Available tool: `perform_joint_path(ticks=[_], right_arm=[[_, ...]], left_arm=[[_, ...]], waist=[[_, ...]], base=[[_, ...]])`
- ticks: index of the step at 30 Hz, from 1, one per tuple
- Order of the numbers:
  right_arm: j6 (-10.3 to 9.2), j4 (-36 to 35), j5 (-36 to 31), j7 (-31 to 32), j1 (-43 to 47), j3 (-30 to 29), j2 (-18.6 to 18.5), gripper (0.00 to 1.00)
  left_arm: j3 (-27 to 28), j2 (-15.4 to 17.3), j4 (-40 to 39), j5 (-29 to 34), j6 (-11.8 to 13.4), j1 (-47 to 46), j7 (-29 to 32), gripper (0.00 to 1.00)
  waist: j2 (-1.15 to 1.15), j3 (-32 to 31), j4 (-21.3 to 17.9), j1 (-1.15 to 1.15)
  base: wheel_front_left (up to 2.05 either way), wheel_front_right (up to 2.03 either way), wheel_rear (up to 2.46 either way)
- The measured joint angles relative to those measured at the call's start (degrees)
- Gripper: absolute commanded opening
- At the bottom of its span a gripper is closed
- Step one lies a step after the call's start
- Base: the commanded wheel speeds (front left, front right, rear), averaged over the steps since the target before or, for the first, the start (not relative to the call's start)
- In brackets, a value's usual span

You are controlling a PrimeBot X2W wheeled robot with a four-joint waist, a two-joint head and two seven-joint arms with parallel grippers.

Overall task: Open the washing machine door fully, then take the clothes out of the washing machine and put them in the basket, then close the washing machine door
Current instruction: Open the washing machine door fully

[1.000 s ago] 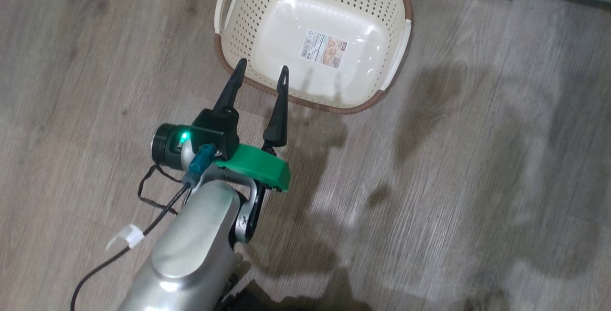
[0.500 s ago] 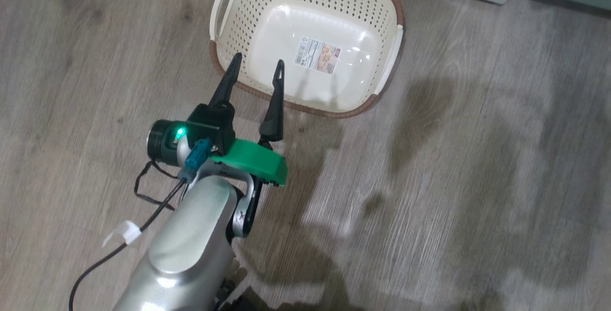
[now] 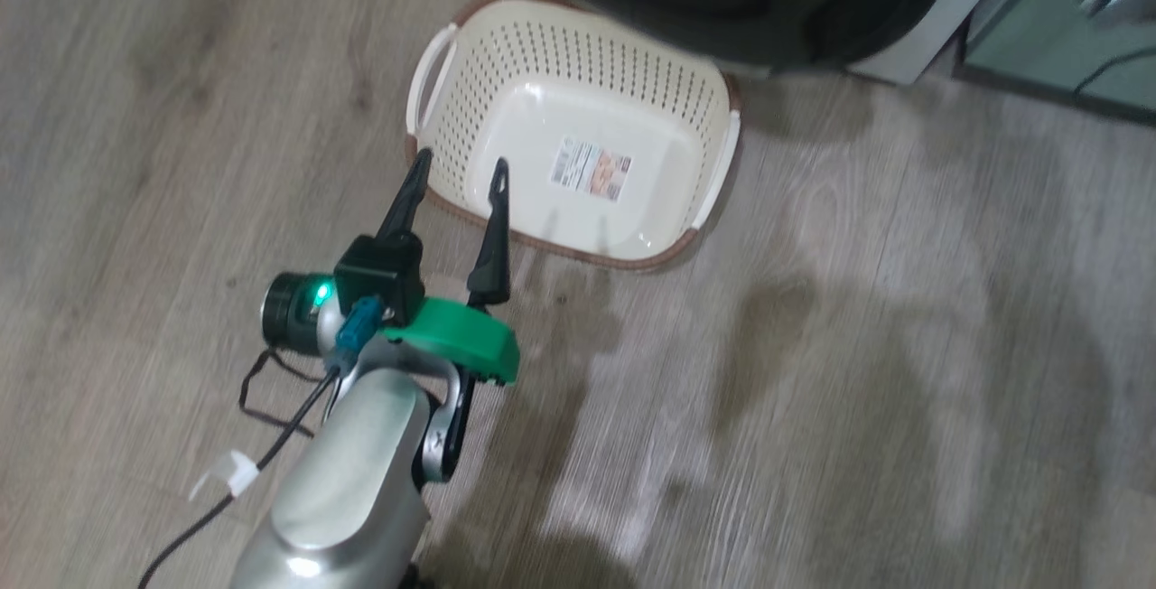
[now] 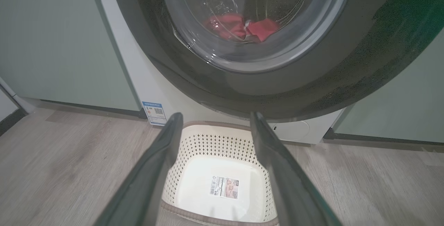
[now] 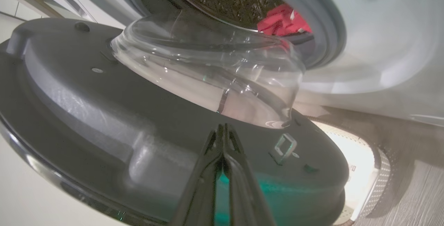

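The washing machine door (image 5: pixel 104 90), black-rimmed with its bulging clear glass bowl, stands partly open, hanging out over the far edge of the cream perforated basket (image 3: pixel 542 47). The basket sits upright just in front, label on its base. Red clothes (image 5: pixel 282 19) lie low inside the white washing machine (image 5: pixel 381 45).

Bright light casts soft shadows on the floor (image 3: pixel 903 237), the head view is motion-blurred, and glare whitens the basket (image 5: pixel 357 149).
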Motion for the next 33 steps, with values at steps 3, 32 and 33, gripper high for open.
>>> perform_joint_path(ticks=[3, 32, 33], right_arm=[[0.00, -1.01, 0.46, 0.26, 1.99, 0.32, 0.64, 0.00], [0.00, -6.00, 2.16, 2.22, 22.07, 7.01, 16.49, 0.00], [0.00, -6.00, 2.08, 2.07, 22.40, 7.17, 16.84, 0.00]], left_arm=[[0.71, -0.01, 0.25, 0.55, -0.14, 0.95, 0.00, 1.00], [7.44, 0.19, 3.41, 4.85, -3.96, 11.40, 0.00, 1.00], [7.59, 0.19, 3.41, 4.86, -3.97, 11.49, 0.00, 1.00]], waist=[[0.00, -1.28, -0.06, 0.00], [0.00, -16.94, 1.64, 0.00], [0.00, -17.06, 1.75, 0.00]], base=[[0.00, 0.00, 0.00], [0.00, 0.00, 0.00], [0.00, 0.00, 0.00]])
